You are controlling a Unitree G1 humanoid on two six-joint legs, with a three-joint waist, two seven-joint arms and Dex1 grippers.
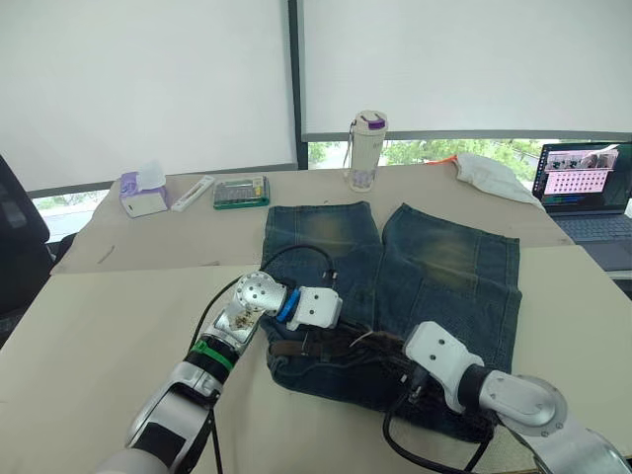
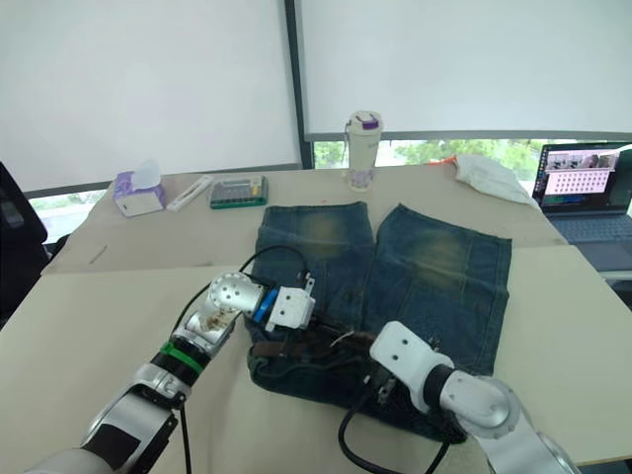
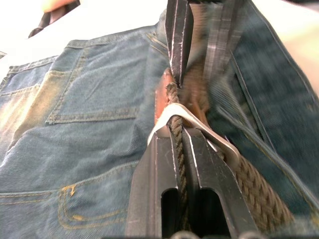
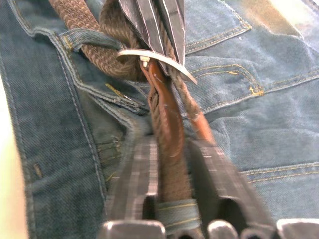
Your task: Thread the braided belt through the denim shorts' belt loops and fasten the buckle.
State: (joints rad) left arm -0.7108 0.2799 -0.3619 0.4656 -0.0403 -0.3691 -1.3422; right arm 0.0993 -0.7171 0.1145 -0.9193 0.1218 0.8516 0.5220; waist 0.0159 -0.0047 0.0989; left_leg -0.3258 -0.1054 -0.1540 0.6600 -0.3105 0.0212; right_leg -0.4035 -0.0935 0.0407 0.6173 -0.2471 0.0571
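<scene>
The denim shorts [image 1: 395, 286] lie flat at the middle of the table [image 1: 109, 336], waistband toward its near edge, with the braided belt [image 4: 75, 20] lying along the waistband, passing under a belt loop [image 4: 82, 36]. The left gripper [image 3: 179, 127] is pinched on the belt at the buckle [image 3: 169, 113]; the right gripper [image 4: 172, 149] is opening around the belt near a belt loop. The belt should handle as light, limp and grippy; the denim is soft and bunches readily. Grip the stiffer leather tip and the rigid buckle frame, not the mid-strap.

one denim shorts [image 1: 395, 286], one braided belt [image 4: 169, 164], one bottle [image 1: 366, 150], one laptop [image 1: 585, 193]
</scene>
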